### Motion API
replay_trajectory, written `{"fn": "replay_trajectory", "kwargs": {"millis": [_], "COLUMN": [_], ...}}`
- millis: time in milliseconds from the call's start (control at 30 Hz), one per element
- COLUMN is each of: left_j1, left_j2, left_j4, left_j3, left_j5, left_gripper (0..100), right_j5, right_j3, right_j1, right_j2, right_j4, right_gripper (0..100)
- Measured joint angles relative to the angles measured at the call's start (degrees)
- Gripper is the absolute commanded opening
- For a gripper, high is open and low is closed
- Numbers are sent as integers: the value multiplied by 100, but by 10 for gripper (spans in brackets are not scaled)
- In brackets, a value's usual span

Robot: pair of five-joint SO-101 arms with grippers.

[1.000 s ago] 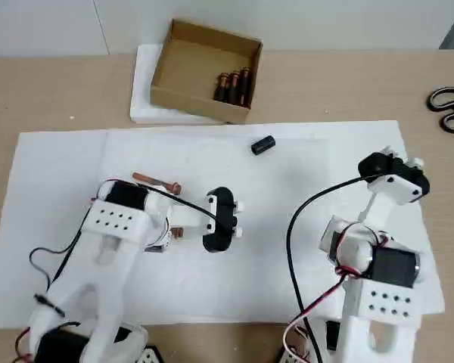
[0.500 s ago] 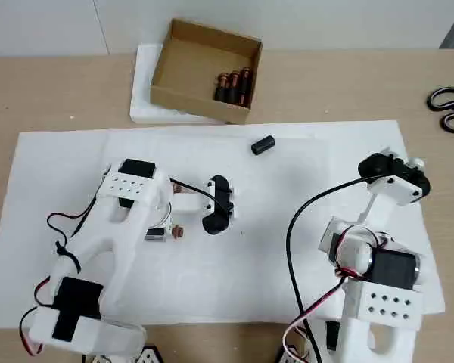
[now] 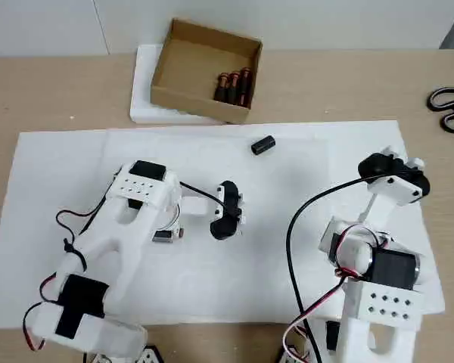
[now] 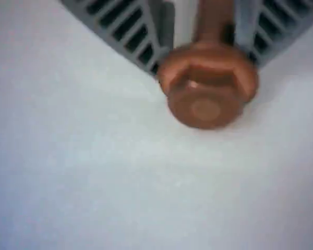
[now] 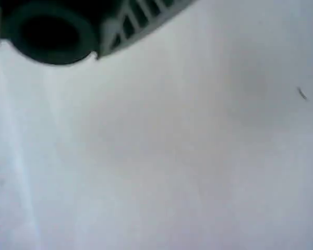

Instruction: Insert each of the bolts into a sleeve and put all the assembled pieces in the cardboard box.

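**Left gripper** (image 4: 203, 49): closed on the shank of a copper bolt (image 4: 206, 94), with a ribbed jaw on either side. The hex head projects clear of the jaws, low over the white sheet (image 4: 94, 182). The threaded end is hidden between the jaws, so I cannot tell whether it is free for insertion.

**Right gripper** (image 5: 57, 26): appears closed on a black held sleeve (image 5: 52, 52). One ribbed jaw presses its side, and the other is not clear. The bore is open and unobstructed, in my judgement presented so that a bolt can enter.

**Room to move:** the two arms stand well apart, with bare sheet between them for a meeting point. The right arm's black cable (image 3: 291, 227) loops into that gap, a possible snag.

**Farther out:** a loose sleeve (image 3: 262, 144) lies on its side near the sheet's far edge, apart from everything else and easy to approach.

**Farthest:** the cardboard box (image 3: 163, 76) sits on a foam pad (image 3: 142, 83) beyond the sheet. Three assembled pieces (image 3: 234, 85) lie in its near corner on the right arm's side. The rest of the floor is free, so there is room for the remainder.

The scissors (image 3: 448, 106) lie at the table's edge, out of the working area.
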Motion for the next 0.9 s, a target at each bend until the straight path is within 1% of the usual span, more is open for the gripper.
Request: {"fn": "replay_trajectory", "kwargs": {"millis": [267,333,400,533,733,900], "left_j1": [9,9,9,18,18,-9], "left_j2": [396,396,396,396,475,492], "left_j4": [-35,-35,-35,-26,334,738], "left_j3": [-176,-176,-176,-158,-448,-1266], "left_j5": [0,0,0,0,18,475], "left_gripper": [75,53,7,6,6,6], "right_j5": [0,0,0,0,0,0], "right_j3": [0,0,0,0,0,0], "right_j1": [0,0,0,0,0,0], "right_j2": [0,0,0,0,0,0], "right_j4": [0,0,0,0,0,-44], "right_gripper": [2,2,2,2,2,2]}}
